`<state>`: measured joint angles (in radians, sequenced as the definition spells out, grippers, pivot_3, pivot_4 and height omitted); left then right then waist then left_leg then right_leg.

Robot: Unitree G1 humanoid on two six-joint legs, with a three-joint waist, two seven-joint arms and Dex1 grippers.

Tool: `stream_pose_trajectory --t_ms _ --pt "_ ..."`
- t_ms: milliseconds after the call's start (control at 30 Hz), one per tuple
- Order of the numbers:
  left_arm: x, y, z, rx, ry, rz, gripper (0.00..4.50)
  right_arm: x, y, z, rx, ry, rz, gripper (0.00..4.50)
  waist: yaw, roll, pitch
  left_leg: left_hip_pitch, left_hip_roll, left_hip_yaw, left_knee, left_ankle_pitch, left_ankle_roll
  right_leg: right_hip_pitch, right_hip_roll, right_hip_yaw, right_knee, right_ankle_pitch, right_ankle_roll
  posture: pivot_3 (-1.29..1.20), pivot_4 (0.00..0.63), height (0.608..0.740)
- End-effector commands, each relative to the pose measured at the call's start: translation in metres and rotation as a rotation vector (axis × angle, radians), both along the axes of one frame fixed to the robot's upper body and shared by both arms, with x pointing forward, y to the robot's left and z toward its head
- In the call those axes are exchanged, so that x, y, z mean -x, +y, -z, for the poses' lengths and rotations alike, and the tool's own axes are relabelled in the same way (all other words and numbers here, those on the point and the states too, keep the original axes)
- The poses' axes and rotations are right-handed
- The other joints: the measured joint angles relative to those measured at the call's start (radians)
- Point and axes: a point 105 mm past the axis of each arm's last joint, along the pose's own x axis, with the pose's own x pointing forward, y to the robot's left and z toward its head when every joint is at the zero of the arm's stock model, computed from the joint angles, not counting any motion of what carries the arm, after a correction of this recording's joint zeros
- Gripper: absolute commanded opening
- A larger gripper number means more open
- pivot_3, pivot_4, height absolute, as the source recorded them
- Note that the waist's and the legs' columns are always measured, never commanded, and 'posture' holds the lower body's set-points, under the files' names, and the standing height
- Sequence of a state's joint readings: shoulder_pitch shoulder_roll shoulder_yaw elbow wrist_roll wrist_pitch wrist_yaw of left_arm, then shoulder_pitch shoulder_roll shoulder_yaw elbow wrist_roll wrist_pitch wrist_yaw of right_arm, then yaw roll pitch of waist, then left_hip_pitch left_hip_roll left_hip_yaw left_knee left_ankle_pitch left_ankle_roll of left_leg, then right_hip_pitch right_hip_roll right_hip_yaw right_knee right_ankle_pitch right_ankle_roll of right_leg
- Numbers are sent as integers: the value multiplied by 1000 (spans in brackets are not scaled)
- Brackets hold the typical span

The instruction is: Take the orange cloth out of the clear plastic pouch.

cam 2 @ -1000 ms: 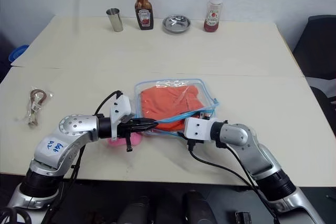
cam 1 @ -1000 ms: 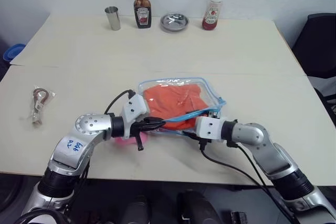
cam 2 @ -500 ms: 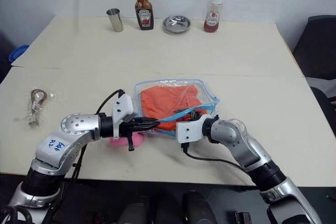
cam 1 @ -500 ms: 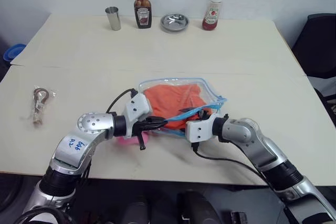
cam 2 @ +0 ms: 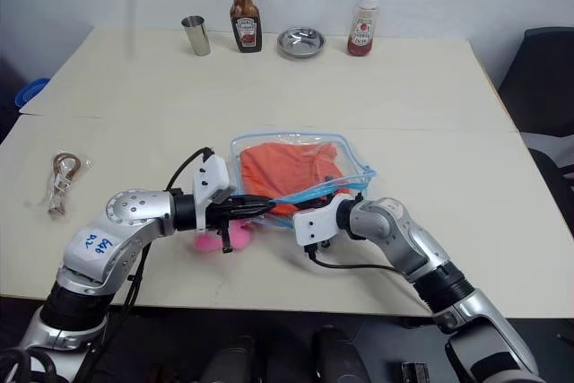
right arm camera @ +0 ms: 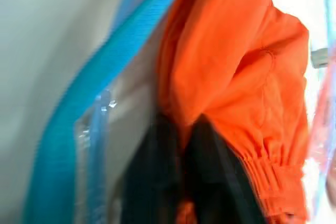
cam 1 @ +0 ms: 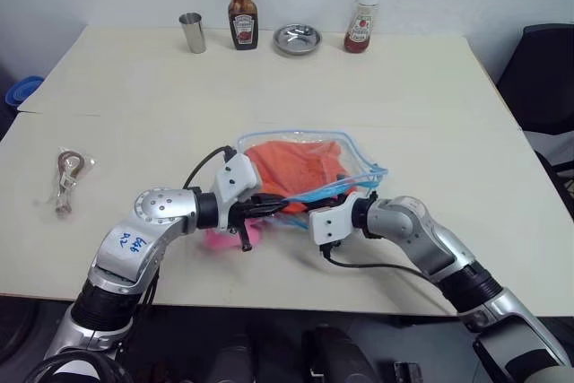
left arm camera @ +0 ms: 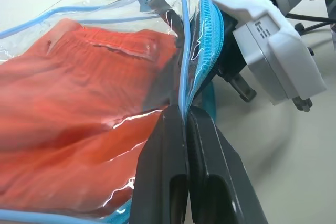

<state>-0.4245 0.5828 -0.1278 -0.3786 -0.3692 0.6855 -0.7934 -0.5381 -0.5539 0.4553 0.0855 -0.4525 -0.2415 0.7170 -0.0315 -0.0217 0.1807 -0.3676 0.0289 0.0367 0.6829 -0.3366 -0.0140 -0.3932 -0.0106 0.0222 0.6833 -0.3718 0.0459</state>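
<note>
The clear plastic pouch (cam 1: 360, 155) with light blue edging lies mid-table, its mouth facing me and lifted at the near edge. The orange cloth (cam 1: 296, 168) is inside it, folded, its gathered band (right arm camera: 262, 174) showing in the right wrist view. My left gripper (left arm camera: 182, 113) is shut on the pouch's blue zip edge (left arm camera: 202, 35), holding that edge up. My right gripper (right arm camera: 181, 127) reaches into the pouch mouth from the right and is shut on a fold of the orange cloth. A pink plush charm (cam 1: 222, 238) lies under my left wrist.
At the table's far edge stand a metal cup (cam 1: 191, 31), a dark sauce bottle (cam 1: 242, 18), a metal dish (cam 1: 298, 38) and a red sauce bottle (cam 1: 360, 19). A small packet with a hook (cam 1: 66, 178) lies at the left. A black chair (cam 1: 547, 78) stands beyond the right edge.
My right gripper rolled, pushed a little further left into the pouch mouth and went from open to shut on the orange cloth. The left gripper kept its hold and place.
</note>
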Motion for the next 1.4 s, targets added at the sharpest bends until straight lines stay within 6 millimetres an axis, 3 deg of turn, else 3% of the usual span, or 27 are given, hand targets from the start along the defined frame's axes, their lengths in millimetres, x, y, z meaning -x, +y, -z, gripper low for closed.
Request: stream_pose_trajectory --t_ms 33,367,533,733,967,1133,1300,1400 --pt "-4 -3 -15 65 -32 -21 0 10 -12 23 101 65 -20 40 1 0 0 0 0 0 0 0 0 0 0 0 0 0 0 0 150 740" --pt "-40 -9 -27 157 -40 -158 0 34 -22 28 234 53 -154 40 3 -1 0 0 0 0 1 0 0 1 0 0 -1 0 0 0 150 740" --pt "-52 0 -1 -55 -144 -217 0 48 -26 10 230 -32 -268 40 3 -1 0 0 0 0 1 0 0 1 0 0 -1 0 0 0 150 740" --pt "-75 21 11 -185 -243 -335 0 105 -71 11 364 52 -495 40 7 0 0 -1 -1 0 1 0 1 1 0 0 -2 0 0 0 150 740" --pt "-91 52 12 -268 -292 -439 0 114 -120 10 452 142 -399 40 1 0 0 0 0 1 0 0 1 1 1 1 -1 0 0 0 150 740" --pt "-83 68 13 -301 -275 -419 0 102 -166 12 475 192 -209 40 4 0 0 1 0 1 0 0 1 1 0 1 -1 0 0 0 150 740" --pt "-51 63 20 -295 -202 -256 0 86 -199 6 406 198 -2 40 4 0 0 1 0 1 0 0 1 3 -1 1 -2 0 0 0 150 740" --pt "-13 61 27 -327 -128 -70 0 61 -207 -16 119 190 245 40 4 -1 0 2 0 1 0 0 1 3 -1 2 -2 0 0 0 150 740"
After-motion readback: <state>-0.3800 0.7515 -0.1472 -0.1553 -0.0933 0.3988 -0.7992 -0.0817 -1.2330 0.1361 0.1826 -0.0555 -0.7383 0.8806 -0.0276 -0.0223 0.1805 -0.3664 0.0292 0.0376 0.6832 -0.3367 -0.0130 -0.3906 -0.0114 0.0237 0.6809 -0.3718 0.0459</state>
